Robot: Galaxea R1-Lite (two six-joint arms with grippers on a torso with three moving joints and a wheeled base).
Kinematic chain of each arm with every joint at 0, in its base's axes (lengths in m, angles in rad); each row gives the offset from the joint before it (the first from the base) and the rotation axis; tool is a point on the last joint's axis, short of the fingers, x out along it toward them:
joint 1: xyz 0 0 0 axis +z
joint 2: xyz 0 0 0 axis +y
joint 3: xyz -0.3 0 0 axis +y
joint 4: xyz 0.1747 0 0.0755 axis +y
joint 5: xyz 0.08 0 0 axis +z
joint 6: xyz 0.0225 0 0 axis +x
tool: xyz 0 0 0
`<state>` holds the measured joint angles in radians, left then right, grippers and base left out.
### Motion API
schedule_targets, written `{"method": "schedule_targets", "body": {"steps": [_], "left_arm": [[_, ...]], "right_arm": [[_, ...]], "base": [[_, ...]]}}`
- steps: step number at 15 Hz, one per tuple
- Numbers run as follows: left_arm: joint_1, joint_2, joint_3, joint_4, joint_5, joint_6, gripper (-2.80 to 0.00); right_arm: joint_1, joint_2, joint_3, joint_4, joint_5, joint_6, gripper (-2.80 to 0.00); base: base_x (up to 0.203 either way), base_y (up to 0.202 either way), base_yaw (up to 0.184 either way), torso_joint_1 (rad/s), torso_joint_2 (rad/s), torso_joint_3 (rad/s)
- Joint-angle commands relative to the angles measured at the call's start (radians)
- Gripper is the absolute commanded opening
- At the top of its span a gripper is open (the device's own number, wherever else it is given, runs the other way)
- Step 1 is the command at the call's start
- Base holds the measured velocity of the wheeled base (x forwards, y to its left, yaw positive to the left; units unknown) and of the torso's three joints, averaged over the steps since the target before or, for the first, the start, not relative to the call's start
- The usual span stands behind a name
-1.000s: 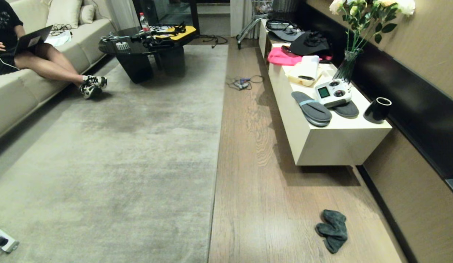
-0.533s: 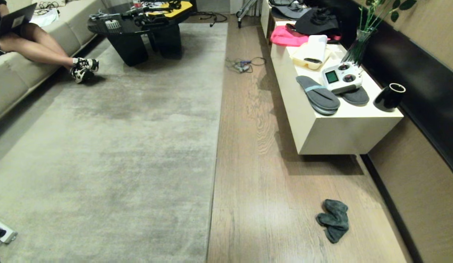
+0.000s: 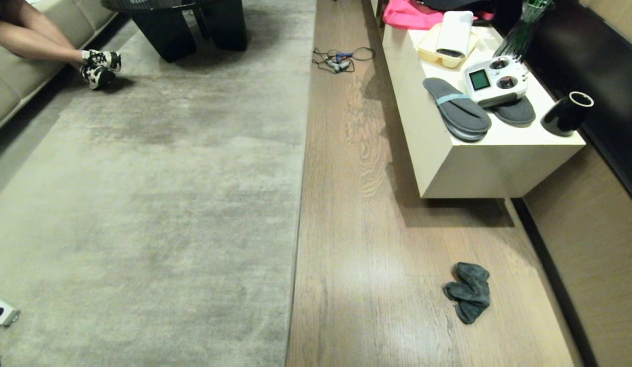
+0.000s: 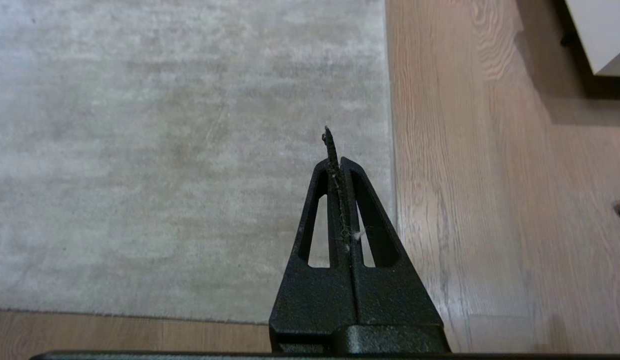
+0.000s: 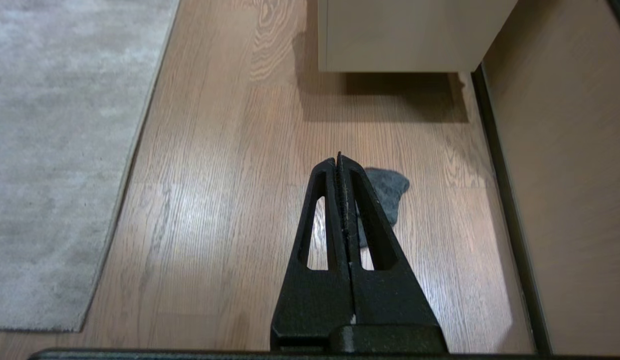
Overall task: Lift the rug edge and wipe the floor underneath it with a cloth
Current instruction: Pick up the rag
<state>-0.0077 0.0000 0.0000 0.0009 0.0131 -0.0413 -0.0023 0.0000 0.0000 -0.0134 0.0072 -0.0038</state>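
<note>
The pale grey rug [image 3: 142,204] lies flat, and its straight rug edge [image 3: 298,214] runs up the middle of the head view. To its right is the wood-plank floor [image 3: 367,255], where the crumpled dark grey-blue cloth [image 3: 468,291] lies. Neither arm shows in the head view. My left gripper [image 4: 335,160] hangs shut and empty above the rug, close to the rug edge [image 4: 392,150]. My right gripper [image 5: 339,159] hangs shut and empty above the floor [image 5: 229,175]. The cloth [image 5: 390,192] lies on the floor beyond it, partly hidden by its fingers. The rug's corner [image 5: 82,327] shows there.
A white low cabinet [image 3: 499,163] holding grey slippers [image 3: 456,109], a remote controller [image 3: 494,80] and a black cup [image 3: 565,114] stands along the right wall [image 3: 591,244]. Cables [image 3: 338,60] lie on the floor farther off. A power strip [image 3: 2,311], a person's legs [image 3: 40,43] and a black table [image 3: 193,25] border the rug.
The whole head view has tilted downward: the sofa, table and cabinet have slid up the picture. Nothing in the room has moved itself.
</note>
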Motion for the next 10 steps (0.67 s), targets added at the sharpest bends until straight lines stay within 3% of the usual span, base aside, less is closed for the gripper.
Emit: {"method": "schedule_targets", "body": {"steps": [1,10], "left_arm": [[0.000,0.000,0.000,0.001,0.001,-0.002,-2.80],[0.000,0.000,0.000,0.000,0.001,-0.003,-2.80]], "right_arm": [[0.001,0.000,0.000,0.000,0.000,0.000,-2.80],[0.001,0.000,0.000,0.000,0.000,-0.001,-2.80]], "base": [[0.000,0.000,0.000,-0.002,0.00,-0.200],[0.000,0.000,0.000,0.002,0.00,-0.196]]}}
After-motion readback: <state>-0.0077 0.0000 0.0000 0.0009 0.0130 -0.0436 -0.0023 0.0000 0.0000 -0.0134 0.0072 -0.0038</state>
